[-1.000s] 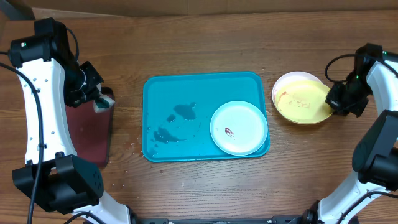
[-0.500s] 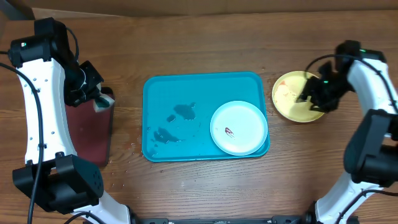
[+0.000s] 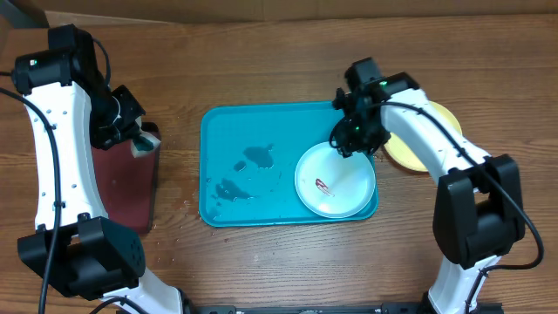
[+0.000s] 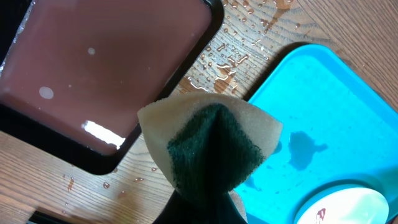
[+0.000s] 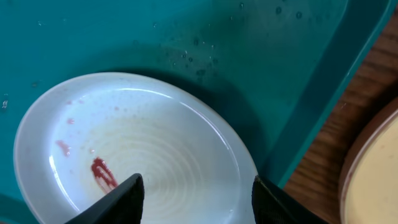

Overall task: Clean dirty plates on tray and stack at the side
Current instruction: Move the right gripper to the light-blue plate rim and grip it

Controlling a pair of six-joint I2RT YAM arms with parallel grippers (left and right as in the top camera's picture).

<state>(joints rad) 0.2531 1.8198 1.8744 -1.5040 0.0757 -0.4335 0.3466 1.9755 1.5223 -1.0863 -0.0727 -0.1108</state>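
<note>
Your right gripper [image 5: 196, 200] hung open, jaws wide apart, nothing between them. Directly under it was the white plate [image 5: 143, 149], lying flat. The fingertips sat over the plate near its rim, and no contact showed in the wrist view. Just ahead of one fingertip was the red smear [image 5: 102, 173], unwiped on the plate floor, with faint pink specks nearby.

Around the plate lay the tray [image 3: 244, 122], wet, with puddles [image 3: 257, 157] further out from the gripper. Just past the tray wall on the gripper's arm side, the yellow-green plate [image 3: 440, 115] sat on the table [image 3: 288, 70], partly hidden by your arm. I couldn't tell whether another plate lay beneath it.

Far across the tray from that gripper, your left gripper [image 3: 135, 138] was clamped on a folded sponge [image 4: 211, 149], green face inward. It hung above the edge of the maroon tray [image 4: 93, 62], with water drops [image 4: 230, 56] on the wood beside it.

By my read, the step in hand was getting hold of the only plate left on the tray so it could be wiped. The next move called for lowering the right gripper until the jaws straddled the thin rim, then closing and steadying the plate. After that the sponge had to cross the tray to the smear. Wet plastic and a shallow rim meant it would likely be slippery, so the grip needed to be square.
</note>
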